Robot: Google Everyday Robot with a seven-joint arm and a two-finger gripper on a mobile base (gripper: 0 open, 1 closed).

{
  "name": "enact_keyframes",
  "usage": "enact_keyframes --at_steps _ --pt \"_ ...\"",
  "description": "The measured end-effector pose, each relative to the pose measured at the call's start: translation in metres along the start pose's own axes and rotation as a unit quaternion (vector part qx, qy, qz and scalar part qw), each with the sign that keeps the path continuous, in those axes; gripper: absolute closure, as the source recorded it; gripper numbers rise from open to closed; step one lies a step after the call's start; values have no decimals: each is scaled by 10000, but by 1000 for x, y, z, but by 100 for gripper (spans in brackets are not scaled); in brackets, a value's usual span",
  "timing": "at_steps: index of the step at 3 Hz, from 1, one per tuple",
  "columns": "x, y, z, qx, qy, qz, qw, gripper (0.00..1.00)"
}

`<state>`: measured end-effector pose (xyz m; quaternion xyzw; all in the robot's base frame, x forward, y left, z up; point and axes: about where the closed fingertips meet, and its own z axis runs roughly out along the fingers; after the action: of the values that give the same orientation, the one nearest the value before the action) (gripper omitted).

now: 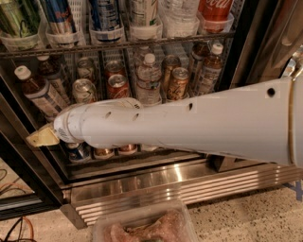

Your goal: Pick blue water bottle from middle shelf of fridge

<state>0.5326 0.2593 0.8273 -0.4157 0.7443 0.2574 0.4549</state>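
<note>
Where writing can be read, it is only the white Coca-Cola script on a red-labelled bottle [216,9] at the right of the top rack; the blue-and-silver cans [59,19] and the green can [13,16] in that row carry print too blurred to read. Item: blue water bottle [37,92], plastic, white screw cap, dark brown liquid, pale white-bluish wrap label with illegible small print; it stands tilted, cap leaning left, in the leftmost lane of the middle shelf [100,75], a dark wire rack split by thin dividers. Same shelf, left to right: silver can [84,90], red can [117,86], clear ribbed water bottle [148,78] with white cap, bronze can [179,82], and a second brown-filled bottle [208,71] with white cap at the far right. Robot: white perforated arm [199,125] lying across the view from the right edge to the left, hiding the shelf's front. At its left end, the claw [41,136], a tan tip just below the foot of the blue water bottle as pictured; it is open; whether it is touching the bottle cannot be told. Lower rack: can tops [104,152] showing under the arm. Housing: fridge [239,56], black frame, ribbed stainless-steel base grille [189,182]. Ground: floor [251,217], speckled and pale, with a clear plastic tub [142,224] of pinkish contents in front and cables [12,227] at lower left.
</note>
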Motion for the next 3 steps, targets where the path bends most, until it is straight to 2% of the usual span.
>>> enact_keyframes --at_steps 1,2,3 --pt "9 -19 -1 148 43 68 9999 18" --pt "17 -51 1 391 84 127 9991 22" --pt "17 -51 -1 393 83 125 9991 21"
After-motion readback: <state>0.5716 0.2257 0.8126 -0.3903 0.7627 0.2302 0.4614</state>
